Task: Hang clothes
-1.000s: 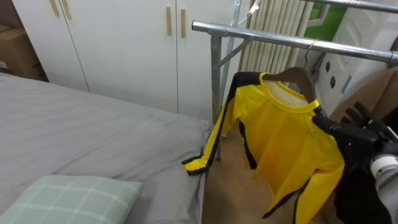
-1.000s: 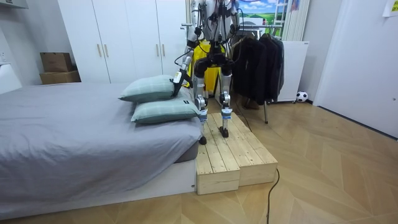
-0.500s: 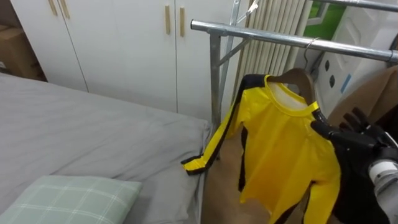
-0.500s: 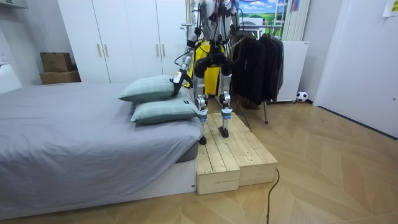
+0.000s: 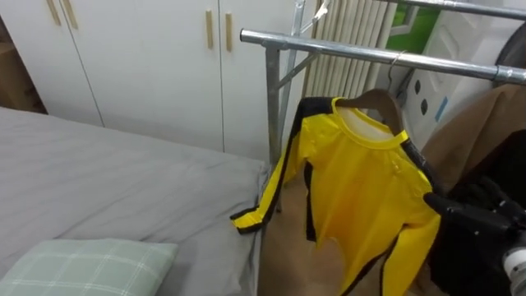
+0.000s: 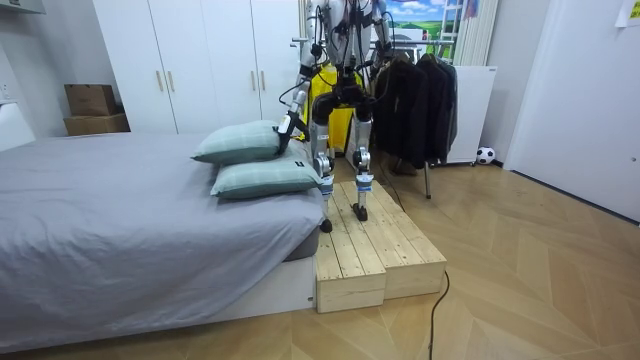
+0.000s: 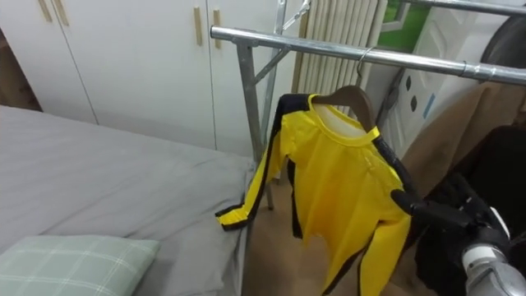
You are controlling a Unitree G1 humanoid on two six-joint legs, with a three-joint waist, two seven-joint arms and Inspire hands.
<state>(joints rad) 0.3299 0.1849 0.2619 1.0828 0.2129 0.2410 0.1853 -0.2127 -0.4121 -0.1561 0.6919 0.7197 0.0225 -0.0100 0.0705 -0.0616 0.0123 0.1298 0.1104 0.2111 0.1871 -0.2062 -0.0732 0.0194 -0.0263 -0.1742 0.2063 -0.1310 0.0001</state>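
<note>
We see a yellow shirt (image 5: 362,189) with black edges hanging on a wooden hanger (image 5: 374,100). The hanger's hook goes over the metal rail (image 5: 370,56), so the shirt hangs right under the rail, close to the rail's post.

1 long sleeve (image 5: 267,193) runs down and away from the rail, past the post. Its black and yellow cuff rests on the corner of the grey bed (image 5: 107,189). A pale green pillow (image 5: 82,263) lies on the bed, further from the rail. White cupboards (image 5: 140,66) stand behind the rail.

Below the rail, at the shirt's other shoulder, is the robot's black right hand (image 7: 450,215). Its fingers (image 7: 411,202) are stretched out straight, so the hand is open, and the tips reach the shirt's sleeve. We cannot tell if they press on it.

In the room view the robot stands on a wooden platform (image 6: 375,245) in front of the rail, facing it. Its left hand (image 6: 287,128) hangs low, well under the rail, by the pillows. That hand is open. Dark clothes (image 6: 415,100) hang further along the rail.
</note>
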